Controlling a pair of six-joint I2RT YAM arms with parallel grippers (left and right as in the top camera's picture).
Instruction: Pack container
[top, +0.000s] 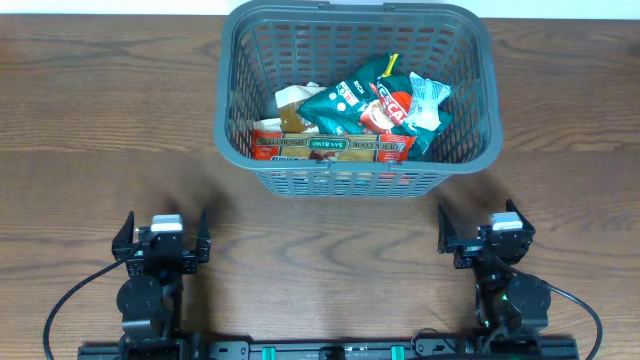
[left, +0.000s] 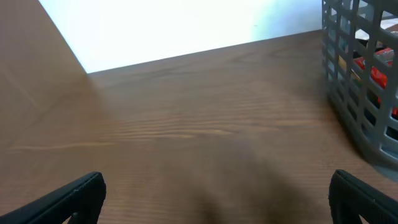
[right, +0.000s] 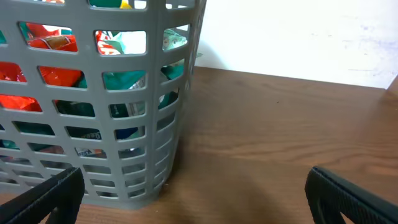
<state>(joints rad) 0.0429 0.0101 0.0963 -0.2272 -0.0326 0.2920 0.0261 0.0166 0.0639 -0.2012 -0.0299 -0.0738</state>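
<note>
- Worktop (top: 90, 120) of dark brown wood grain fills the overhead view; a white wall (top: 100, 8) shows as a thin strip past its far edge.
- Basket (top: 340, 178), grey and slotted, stands at the far edge of the worktop, a little right of the middle.
- Packets (top: 350, 105) in green, red and white lie heaped inside it, over a long box (top: 330, 148) against the near wall.
- Left claw (top: 166, 220) sits by the near edge toward the left corner, jaws spread wide with nothing between them, well apart from the basket.
- Right claw (top: 480, 225) sits by the near edge toward the right corner, jaws equally wide and empty, near the basket's near right corner but not touching it.
- Only the overhead view shows both claws at once, the basket's rim and the heap from above.
- Left wrist view adds a low look over bare wood between its two fingers (left: 74, 196), with the basket's corner at the right edge and red showing through the slots.
- Right wrist view adds the basket's side wall close up, filling the left half above its fingers (right: 354, 196); red, green and white packets show through the slots, and the wood runs on to the white wall at right.
</note>
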